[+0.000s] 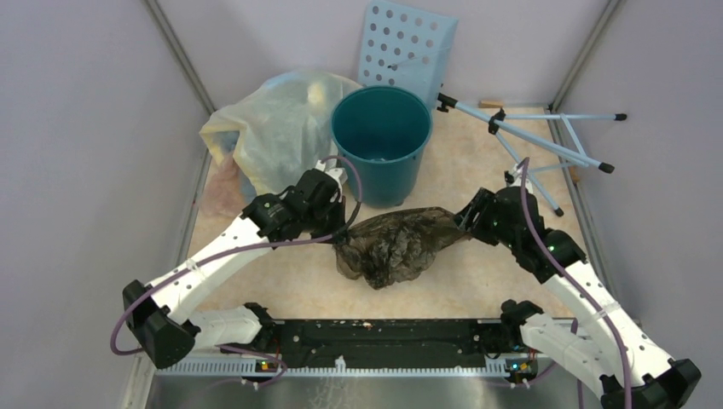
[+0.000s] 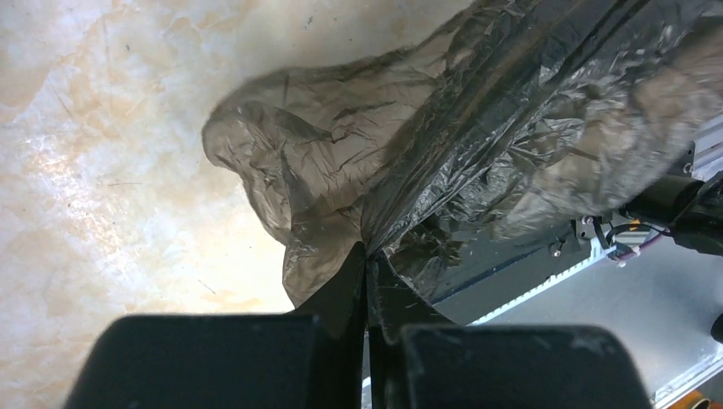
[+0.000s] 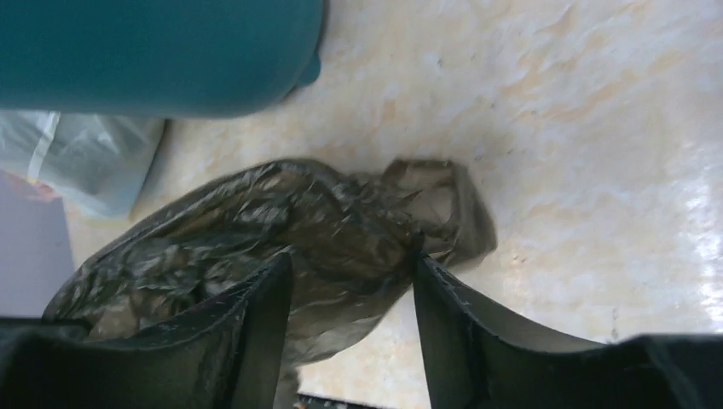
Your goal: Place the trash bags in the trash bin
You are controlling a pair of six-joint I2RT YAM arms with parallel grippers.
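Observation:
The dark crinkly trash bag [image 1: 396,243] hangs stretched between my two grippers, just in front of the teal trash bin [image 1: 381,141]. My left gripper [image 1: 344,234] is shut on the bag's left end; in the left wrist view its gripper [image 2: 367,256] pinches a fold of the bag [image 2: 477,145]. My right gripper [image 1: 465,223] is open at the bag's right end; in the right wrist view its gripper [image 3: 351,266] straddles the bag [image 3: 281,230], with the bin's wall [image 3: 162,51] at the top left.
A large pale yellowish stuffed bag [image 1: 273,128] stands left of the bin. A light blue perforated panel [image 1: 405,47] leans at the back wall. A folded tripod stand [image 1: 546,141] lies at the right. A black base rail [image 1: 384,336] runs along the near edge.

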